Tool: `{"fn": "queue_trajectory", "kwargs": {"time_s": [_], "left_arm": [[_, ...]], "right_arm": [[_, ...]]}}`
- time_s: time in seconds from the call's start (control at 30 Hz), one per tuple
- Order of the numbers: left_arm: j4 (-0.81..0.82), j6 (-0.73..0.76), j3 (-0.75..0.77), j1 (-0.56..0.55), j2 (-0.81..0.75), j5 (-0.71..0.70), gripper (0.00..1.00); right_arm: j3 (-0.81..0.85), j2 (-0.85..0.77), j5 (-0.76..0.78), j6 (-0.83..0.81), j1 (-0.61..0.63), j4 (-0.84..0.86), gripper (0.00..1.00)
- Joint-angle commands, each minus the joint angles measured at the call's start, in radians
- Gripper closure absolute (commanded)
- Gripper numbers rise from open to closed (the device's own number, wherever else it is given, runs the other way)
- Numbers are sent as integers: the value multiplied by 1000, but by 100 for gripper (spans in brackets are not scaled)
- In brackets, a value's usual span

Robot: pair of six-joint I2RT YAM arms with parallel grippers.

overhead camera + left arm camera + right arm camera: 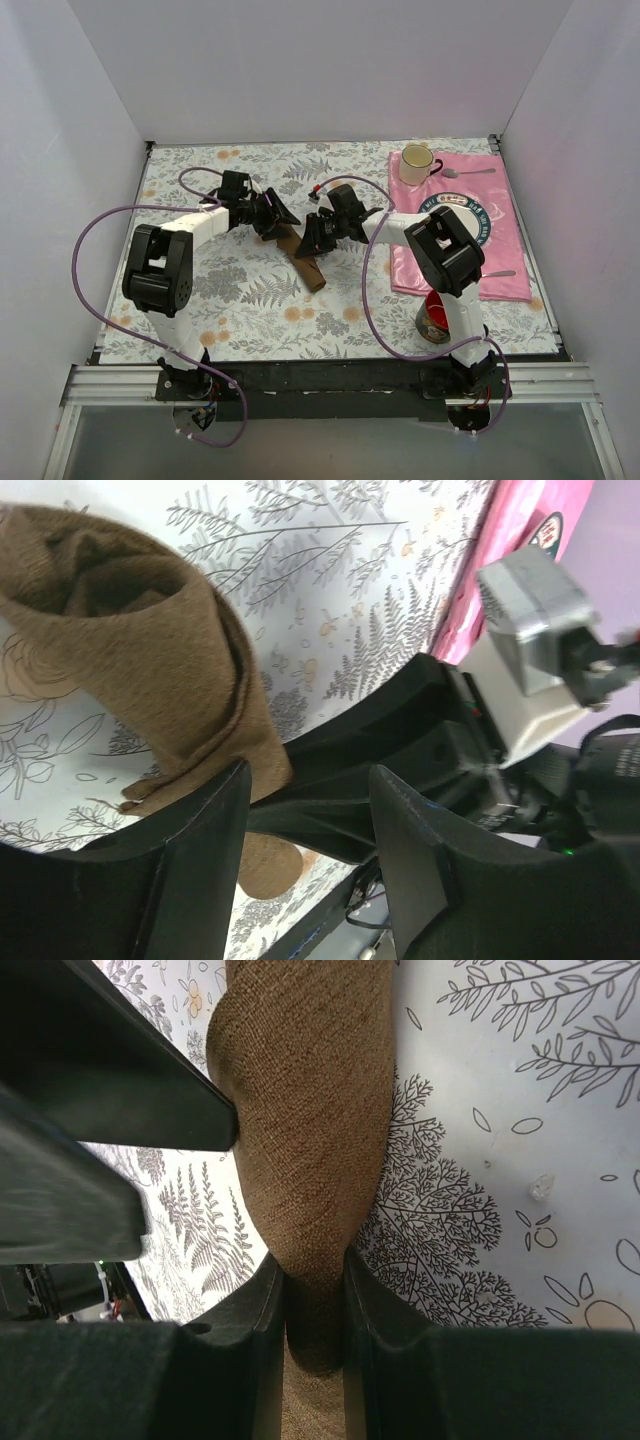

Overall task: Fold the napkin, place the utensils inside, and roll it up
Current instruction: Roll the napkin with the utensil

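Rolling looks nearly finished. The soft brown cloth napkin point(303, 258) lies as a long narrow bundle on the floral-print tablecloth point(250, 300), mid-table between the two arms and slanting toward the near edge. The right gripper point(315, 1285) is clamped on the roll partway along, with cloth pinched tight between both fingers. The left gripper point(312, 780) sits at the far end with jaws apart and nothing pinched between them; its fingers hover above the bundle. That far end gapes like a funnel in the left wrist view, so the roll reads as loose, not snug. The gold-bowled spoon with the dark handle shows in no view. It may be wrapped inside, cannot tell. Left to do, by my read: tighten the last turn, tidy the open end, let go. Off to the right is a glossy pink rectangular placemat point(510, 240) carrying a cream mug point(417, 162), an all-silver spoon point(470, 172), a dark-rimmed plate point(487, 228) mostly hidden under the right arm, and another silver utensil point(497, 273). A red-and-gold tin point(434, 318) stands by the right arm's base. In the way: mainly the grippers themselves — crowded together over the roll, likely to bump.
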Motion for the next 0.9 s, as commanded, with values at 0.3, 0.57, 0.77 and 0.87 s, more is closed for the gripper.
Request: {"fn": "queue_trajectory", "kwargs": {"time_s": [0.3, 0.57, 0.77, 0.87], "left_arm": [[84, 42, -107, 2, 50, -76, 51], [107, 39, -110, 2, 70, -94, 52], [90, 48, -104, 3, 77, -96, 52], [89, 50, -105, 5, 80, -96, 52]], "right_arm": [[46, -54, 97, -107, 2, -169, 56], [111, -55, 98, -184, 2, -246, 47], [138, -86, 118, -202, 2, -270, 43], [161, -100, 121, -204, 2, -267, 41]]}}
